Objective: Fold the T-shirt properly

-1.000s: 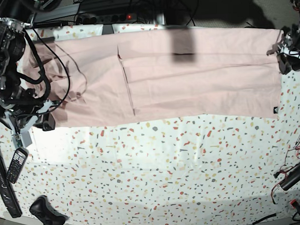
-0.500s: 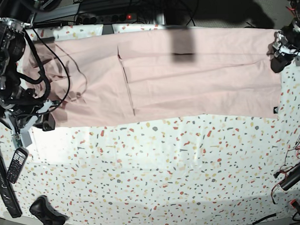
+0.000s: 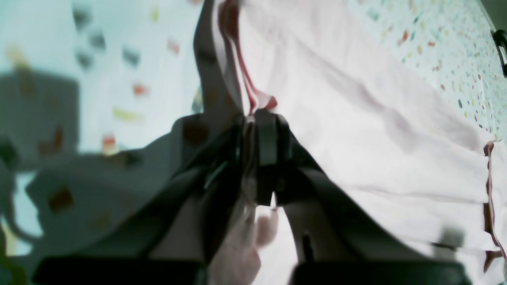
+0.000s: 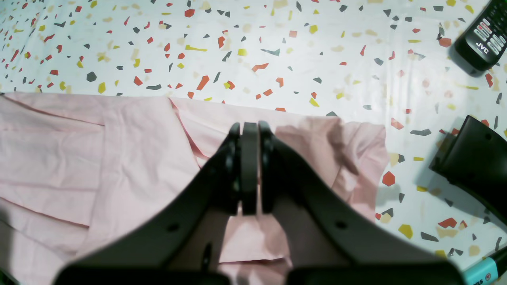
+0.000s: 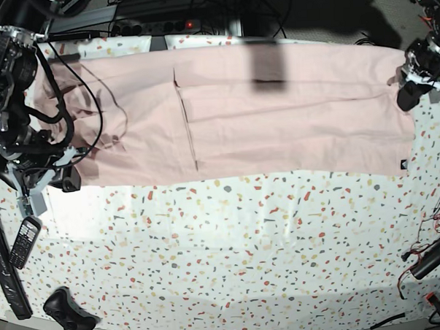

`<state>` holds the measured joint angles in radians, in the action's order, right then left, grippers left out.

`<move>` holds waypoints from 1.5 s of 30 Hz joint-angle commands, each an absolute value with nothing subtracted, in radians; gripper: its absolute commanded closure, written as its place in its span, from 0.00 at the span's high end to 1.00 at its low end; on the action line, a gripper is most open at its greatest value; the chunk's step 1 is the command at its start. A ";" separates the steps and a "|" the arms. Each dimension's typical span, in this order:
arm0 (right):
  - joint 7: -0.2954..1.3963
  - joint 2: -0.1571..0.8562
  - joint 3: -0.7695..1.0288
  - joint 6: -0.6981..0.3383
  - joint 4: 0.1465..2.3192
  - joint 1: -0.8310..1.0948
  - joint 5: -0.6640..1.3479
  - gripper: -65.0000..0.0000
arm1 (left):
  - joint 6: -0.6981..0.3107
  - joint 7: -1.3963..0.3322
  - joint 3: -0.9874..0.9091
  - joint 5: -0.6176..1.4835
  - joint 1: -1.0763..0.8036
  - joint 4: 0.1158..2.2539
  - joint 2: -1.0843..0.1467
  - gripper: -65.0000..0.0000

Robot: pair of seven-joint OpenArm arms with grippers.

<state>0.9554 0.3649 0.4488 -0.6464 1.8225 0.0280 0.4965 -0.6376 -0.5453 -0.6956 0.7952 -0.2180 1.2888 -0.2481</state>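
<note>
The pale pink T-shirt (image 5: 277, 126) lies folded into a long band across the back of the table. My left gripper (image 5: 408, 92) is at the shirt's right end. In the left wrist view the left gripper (image 3: 259, 118) is shut on the T-shirt (image 3: 376, 118), with a hem edge pinched between its fingers and raised off the table. My right gripper (image 4: 249, 128) is shut with nothing in it and hovers over the T-shirt (image 4: 99, 158) near its left corner. The right arm (image 5: 21, 122) stands at the left of the base view.
A black remote (image 5: 24, 243) (image 4: 485, 33) lies on the speckled table (image 5: 231, 259) near the left edge, beside a long black bar (image 5: 5, 269). A black block (image 4: 471, 162) sits by the shirt's corner. A black mouse-like thing (image 5: 66, 312) is front left. Cables (image 5: 435, 250) crowd the right edge.
The left gripper has shut on the shirt's right edge. The right arm has not moved.
</note>
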 commanded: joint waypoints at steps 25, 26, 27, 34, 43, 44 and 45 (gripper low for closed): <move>0.943 0.376 0.454 -0.650 1.839 0.014 0.506 0.00 | -0.636 -0.924 -0.443 1.005 -0.285 1.913 -0.164 0.00; 0.943 0.376 0.454 -0.650 1.839 0.014 0.506 0.00 | -0.636 -0.920 -0.400 1.007 -0.280 1.915 -0.164 0.00; 0.943 0.376 0.454 -0.650 1.839 0.014 0.506 0.00 | -0.630 -0.912 -0.358 1.008 -0.277 1.915 -0.164 0.00; 0.944 0.376 0.454 -0.650 1.839 0.014 0.506 0.00 | -0.590 -0.840 -0.119 0.932 -0.251 1.915 -0.163 0.00; 0.944 0.376 0.454 -0.650 1.839 0.014 0.506 0.00 | -0.456 -0.728 0.058 0.768 -0.209 1.914 -0.111 0.00; 0.944 0.376 0.454 -0.650 1.839 0.014 0.506 0.00 | -0.451 -0.728 0.073 0.764 -0.203 1.914 -0.111 0.00; 0.944 0.376 0.454 -0.650 1.839 0.014 0.506 0.00 | -0.447 -0.728 0.087 0.759 -0.199 1.914 -0.111 0.00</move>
<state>0.9627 0.3626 0.4488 -0.6464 1.8225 0.0303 0.4969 -0.4431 -0.7551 0.0872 0.7399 -0.2089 1.8942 -0.1116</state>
